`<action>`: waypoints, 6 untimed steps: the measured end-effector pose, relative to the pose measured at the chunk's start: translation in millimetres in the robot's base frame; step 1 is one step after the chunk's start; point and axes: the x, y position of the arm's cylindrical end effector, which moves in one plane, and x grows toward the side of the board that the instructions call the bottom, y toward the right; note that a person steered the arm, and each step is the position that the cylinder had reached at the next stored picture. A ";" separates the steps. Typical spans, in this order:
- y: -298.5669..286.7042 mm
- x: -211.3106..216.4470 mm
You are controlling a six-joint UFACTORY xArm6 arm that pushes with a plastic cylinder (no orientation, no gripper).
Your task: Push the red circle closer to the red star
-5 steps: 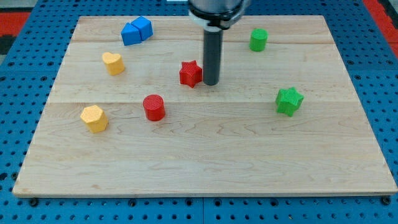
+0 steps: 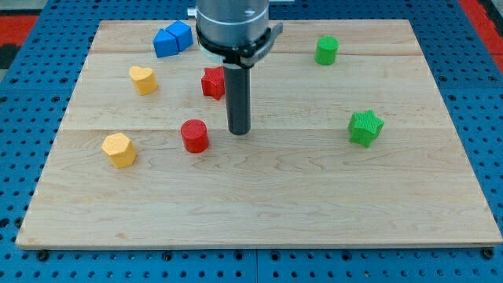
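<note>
The red circle (image 2: 194,135), a short cylinder, stands on the wooden board (image 2: 259,196) left of centre. The red star (image 2: 211,82) lies above it and slightly to the right, partly hidden behind the rod. My tip (image 2: 239,130) rests on the board just to the right of the red circle, a small gap apart, and below the red star.
Two blue blocks (image 2: 173,38) sit together at the view's top left. A yellow heart (image 2: 143,79) and a yellow hexagon (image 2: 119,149) lie at the left. A green cylinder (image 2: 327,49) is at the top right and a green star (image 2: 365,127) at the right.
My tip has moved left and down, from beside the red star to beside the red circle. The red star has shifted up and to the left. The red circle has not moved.
</note>
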 end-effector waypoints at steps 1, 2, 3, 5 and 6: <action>8.5 30.2; 17.8 54.4; 13.2 54.4; -2.4 55.0; -37.1 55.4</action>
